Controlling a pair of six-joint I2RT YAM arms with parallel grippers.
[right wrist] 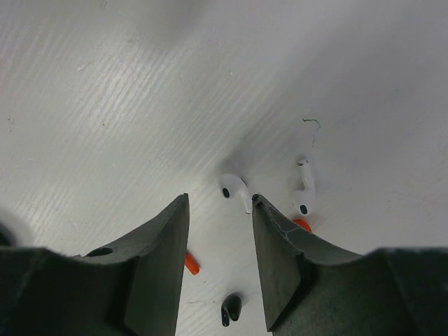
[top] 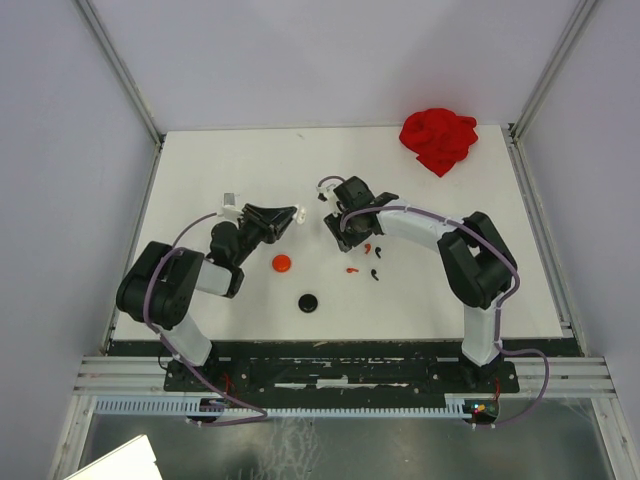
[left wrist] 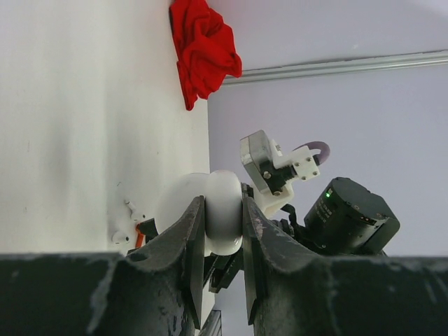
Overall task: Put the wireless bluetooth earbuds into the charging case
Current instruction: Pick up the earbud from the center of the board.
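White earbud (right wrist: 234,190) lies between open tips of right end effector (right wrist: 220,199).

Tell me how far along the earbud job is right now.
Done: no earbud looks seated. In hand: the left gripper is shut on the white case, and the right gripper hangs open above a white earbud lying on the table. Left: grasp that earbud, seat it, then the second white earbud; a red earbud and a black earbud lie loose nearby too.
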